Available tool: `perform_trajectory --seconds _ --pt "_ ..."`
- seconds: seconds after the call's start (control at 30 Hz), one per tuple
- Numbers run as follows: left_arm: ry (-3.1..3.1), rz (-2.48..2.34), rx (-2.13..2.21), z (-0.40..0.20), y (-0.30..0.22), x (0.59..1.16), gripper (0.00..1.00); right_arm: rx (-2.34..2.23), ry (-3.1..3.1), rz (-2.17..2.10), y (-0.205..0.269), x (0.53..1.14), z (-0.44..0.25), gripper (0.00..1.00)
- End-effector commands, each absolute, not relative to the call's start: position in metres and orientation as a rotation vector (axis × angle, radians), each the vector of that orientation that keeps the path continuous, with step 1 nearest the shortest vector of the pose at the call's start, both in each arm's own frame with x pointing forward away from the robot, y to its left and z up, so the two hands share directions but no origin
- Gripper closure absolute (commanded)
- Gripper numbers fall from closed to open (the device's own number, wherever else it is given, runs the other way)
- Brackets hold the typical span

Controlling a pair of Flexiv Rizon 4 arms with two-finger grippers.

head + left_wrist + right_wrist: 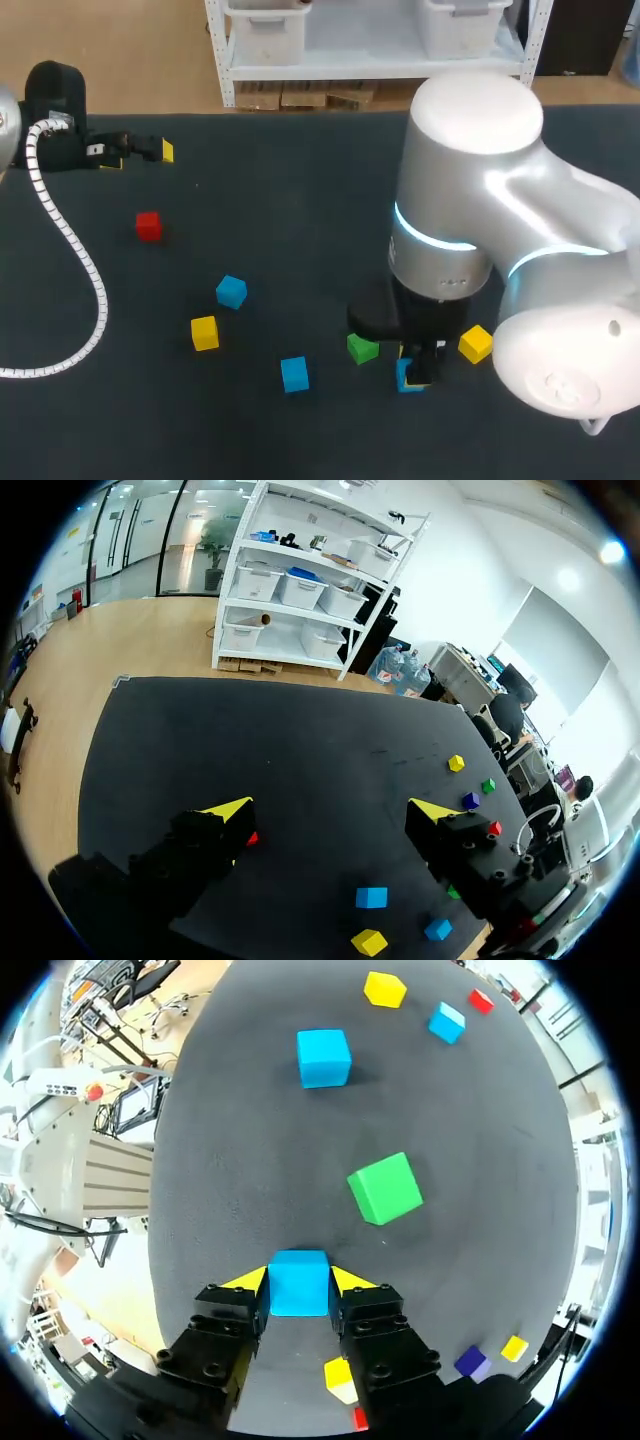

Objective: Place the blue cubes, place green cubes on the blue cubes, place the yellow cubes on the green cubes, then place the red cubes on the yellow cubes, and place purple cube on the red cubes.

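Three blue cubes sit on the dark worktop (300, 200). The held blue cube (298, 1282) is clamped between the right gripper (298, 1290) fingers, touching both yellow tips, just beside the green cube (362, 348). The second blue cube (294, 373) lies near the green cube on its other side. The third blue cube (231, 292) is farther off on that same side. The left gripper (330, 815) has its fingers wide apart with nothing between them, well apart from the green cube.
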State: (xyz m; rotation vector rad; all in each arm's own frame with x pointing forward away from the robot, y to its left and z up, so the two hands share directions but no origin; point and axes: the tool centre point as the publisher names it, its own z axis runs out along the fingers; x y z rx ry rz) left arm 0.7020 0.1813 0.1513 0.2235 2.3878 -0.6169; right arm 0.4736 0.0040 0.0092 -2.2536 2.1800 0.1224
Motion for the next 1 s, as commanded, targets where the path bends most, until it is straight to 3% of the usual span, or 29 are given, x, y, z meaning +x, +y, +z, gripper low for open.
perform_trajectory --seconds 0.03,0.47,1.0 --pt "2.38 -0.628 0.228 0.15 0.183 0.702 0.0 -2.249 2.199 0.141 0.001 0.494 0.021 1.0" --pt "2.38 -0.628 0.228 0.15 0.183 0.702 0.0 -2.21 2.263 0.17 -0.001 0.583 0.034 1.0" --pt "2.38 -0.628 0.228 0.15 0.183 0.702 0.0 -2.188 2.312 0.174 0.008 0.643 0.01 1.0"
